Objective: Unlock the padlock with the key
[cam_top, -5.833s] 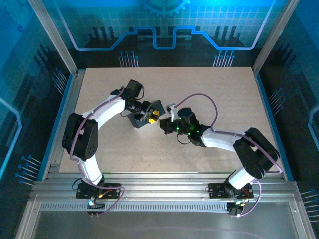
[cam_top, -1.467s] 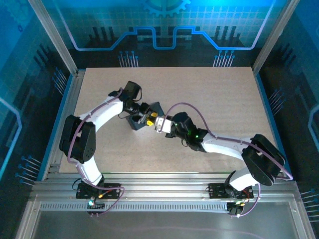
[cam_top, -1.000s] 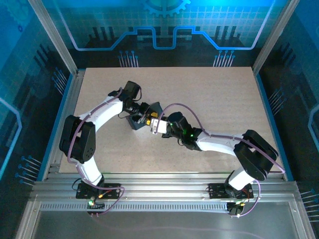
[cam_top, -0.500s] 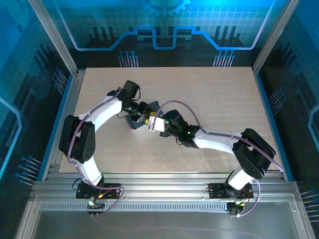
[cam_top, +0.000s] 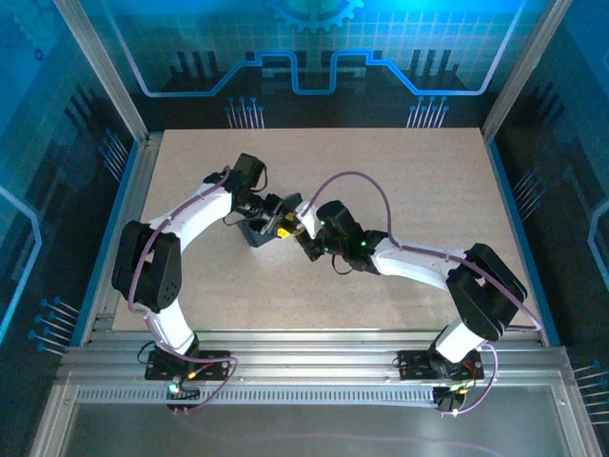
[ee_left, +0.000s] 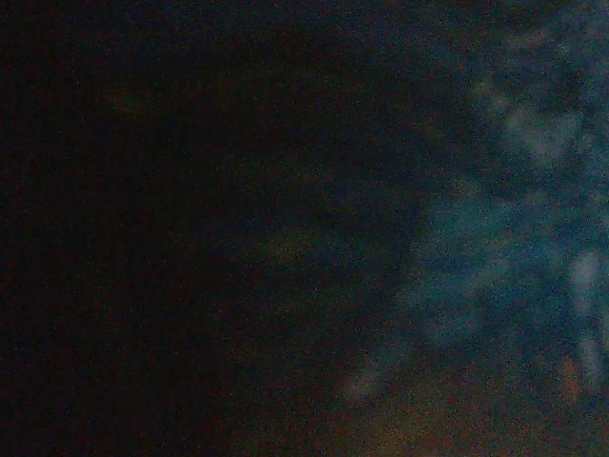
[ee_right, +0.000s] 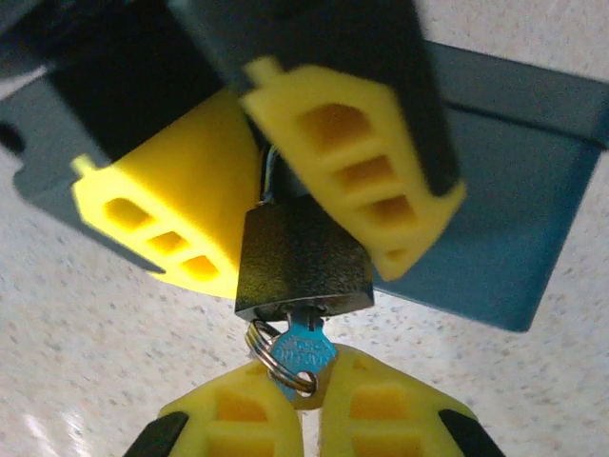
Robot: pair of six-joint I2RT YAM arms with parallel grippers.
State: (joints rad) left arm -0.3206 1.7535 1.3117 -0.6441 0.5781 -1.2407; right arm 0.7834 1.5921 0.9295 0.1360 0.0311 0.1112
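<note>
Yellow pads top and bottom in the right wrist cam: the left gripper (cam_top: 277, 222) is clamped on the upper part of the padlock (ee_right: 303, 259), holding it near mid-table (ee_right: 114, 333) in front of a blue-grey block (ee_right: 495, 219). The right gripper (ee_right: 306, 400) is pinched tight on the teal head of the key (ee_right: 303, 350), whose blade sits in the keyway under the padlock body. Worry, imo: that pinch covers v. little of the head, so a twist could slide the pads round it w/o turning the cylinder. Or the padlock swivels in the left grip and the key levers out or bends if the wrist isn't lined up w/ the keyway. The split ring (ee_right: 257, 335) could snag a pad too. Can't tell how deep the blade is in, nor whether the shackle is latched, as the left fingers cover most of it. Left wrist cam is dark blur, nothing readable. From overhead, padlock & key are too small to pick out between the wrists.
</note>
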